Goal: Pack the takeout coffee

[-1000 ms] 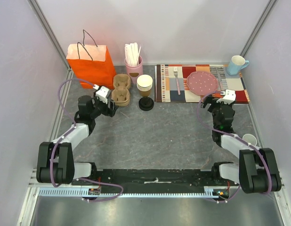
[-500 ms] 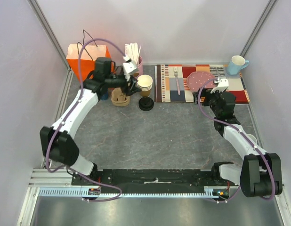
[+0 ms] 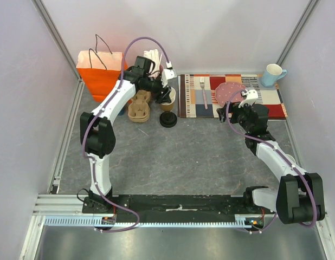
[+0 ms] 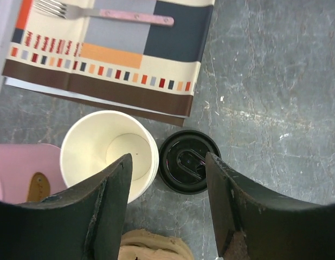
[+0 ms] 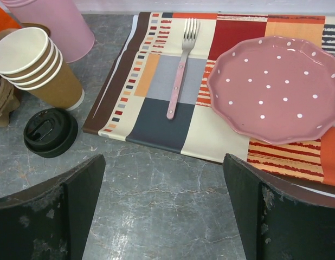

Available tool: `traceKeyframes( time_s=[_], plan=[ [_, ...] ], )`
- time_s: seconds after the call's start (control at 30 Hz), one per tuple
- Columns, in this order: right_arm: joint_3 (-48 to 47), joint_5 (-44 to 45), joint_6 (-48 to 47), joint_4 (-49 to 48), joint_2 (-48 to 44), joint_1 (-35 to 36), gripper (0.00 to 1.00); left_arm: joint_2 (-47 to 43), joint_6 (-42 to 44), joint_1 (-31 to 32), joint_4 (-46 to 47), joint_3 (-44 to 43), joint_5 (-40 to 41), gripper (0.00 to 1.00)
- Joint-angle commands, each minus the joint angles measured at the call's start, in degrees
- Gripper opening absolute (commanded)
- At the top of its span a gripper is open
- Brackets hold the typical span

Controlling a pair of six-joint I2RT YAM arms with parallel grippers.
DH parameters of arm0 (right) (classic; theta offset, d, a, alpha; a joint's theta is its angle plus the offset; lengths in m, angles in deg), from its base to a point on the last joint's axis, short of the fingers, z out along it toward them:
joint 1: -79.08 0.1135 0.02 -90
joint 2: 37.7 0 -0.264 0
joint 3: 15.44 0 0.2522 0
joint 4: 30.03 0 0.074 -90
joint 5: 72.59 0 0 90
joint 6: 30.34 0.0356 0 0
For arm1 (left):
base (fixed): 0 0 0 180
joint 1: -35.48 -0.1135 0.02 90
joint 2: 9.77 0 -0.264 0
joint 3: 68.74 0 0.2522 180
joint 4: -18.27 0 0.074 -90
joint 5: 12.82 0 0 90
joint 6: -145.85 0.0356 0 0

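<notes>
Black cup lids lying flat on the table

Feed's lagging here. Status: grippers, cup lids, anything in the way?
Left gripper part open at the paper cup stack, right gripper open, empty. Black lids flat on the table, ungripped. Lidless cup stack crowds their side.

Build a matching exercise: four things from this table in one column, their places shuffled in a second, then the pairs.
Things:
1. round black plastic cup lids
2. pink-handled metal fork
3. pink white-dotted round plate
4. orange paper bag

Places:
A. far left corner
B. bare grey tabletop, beside the stacked cream-rimmed paper cups
C. on the striped placemat, right of the fork
D. on the placemat, left of the plate

Pairs: 1-B, 2-D, 3-C, 4-A
</notes>
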Motion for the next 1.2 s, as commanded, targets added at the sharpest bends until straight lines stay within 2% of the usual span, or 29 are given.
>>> traceKeyframes(
  time_s=[0.0,0.27,0.67,1.03,1.17],
  plan=[
    [-3.0,-1.4,-0.5,-1.1,1.6,0.3,0.98,1.9,5.2,1.4,-1.7,-3.1,4.1,0.62],
    [-3.6,-1.4,-0.7,-1.0,3.2,0.3,0.98,5.6,6.8,1.5,-0.3,-5.6,7.9,0.55],
    [-3.5,-1.0,-1.0,-1.1,3.6,0.2,0.98,7.3,7.4,1.6,-0.4,-6.9,9.5,0.42],
    [-3.4,-1.0,-1.1,-1.0,3.7,0.3,0.98,8.1,8.4,1.6,-2.8,-7.1,9.6,0.41],
    [-3.4,-1.0,-1.1,-1.1,3.7,0.3,0.98,8.4,8.9,1.7,-3.2,-7.1,9.7,0.35]
  ],
)
